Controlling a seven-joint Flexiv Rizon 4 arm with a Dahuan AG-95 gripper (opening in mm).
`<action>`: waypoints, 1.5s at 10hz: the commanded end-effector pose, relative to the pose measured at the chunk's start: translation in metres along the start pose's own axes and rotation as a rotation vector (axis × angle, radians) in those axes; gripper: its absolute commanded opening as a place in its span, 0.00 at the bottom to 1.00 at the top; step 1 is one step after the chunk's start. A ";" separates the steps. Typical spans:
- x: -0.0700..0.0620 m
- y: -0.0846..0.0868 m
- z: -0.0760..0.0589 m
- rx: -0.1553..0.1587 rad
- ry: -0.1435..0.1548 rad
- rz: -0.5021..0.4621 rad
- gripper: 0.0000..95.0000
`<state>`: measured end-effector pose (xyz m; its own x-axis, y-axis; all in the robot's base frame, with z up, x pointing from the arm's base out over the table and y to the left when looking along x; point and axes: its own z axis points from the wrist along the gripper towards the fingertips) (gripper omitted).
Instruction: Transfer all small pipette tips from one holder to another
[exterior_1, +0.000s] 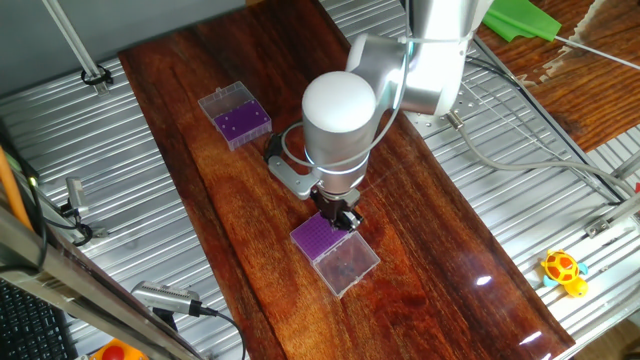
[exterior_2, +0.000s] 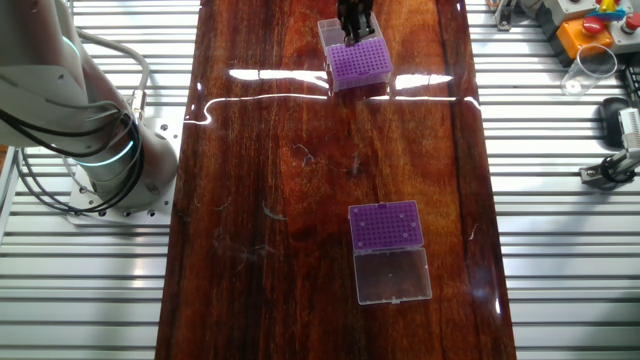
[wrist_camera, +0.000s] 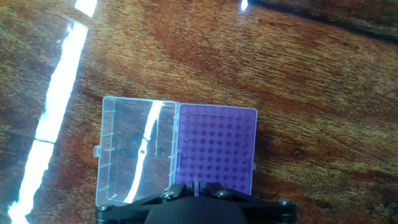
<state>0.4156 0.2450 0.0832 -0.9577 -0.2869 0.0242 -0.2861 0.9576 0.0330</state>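
The tool (exterior_1: 340, 212) is hanging over the purple tip holder (exterior_1: 322, 236) near one end of the wooden bench (exterior_1: 430, 250) — its fingers appear drawn together, nearly touching, above the holder's edge. This holder's clear lid (wrist_camera: 137, 158) is lying open flat beside it, while the second purple holder (exterior_2: 385, 225) is sitting well apart toward the bench's other end — lid (exterior_2: 393, 275) open too.

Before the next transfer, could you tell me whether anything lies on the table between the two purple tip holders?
Nothing visible does. The hand is over one purple holder, its lid open; bare wood runs to the other holder, also open.
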 end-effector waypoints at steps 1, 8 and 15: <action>0.001 0.000 0.000 0.000 0.001 0.003 0.00; 0.007 0.003 0.003 -0.001 0.001 0.010 0.00; 0.007 0.003 0.009 0.001 -0.003 0.009 0.00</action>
<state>0.4073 0.2471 0.0736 -0.9606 -0.2769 0.0232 -0.2761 0.9606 0.0328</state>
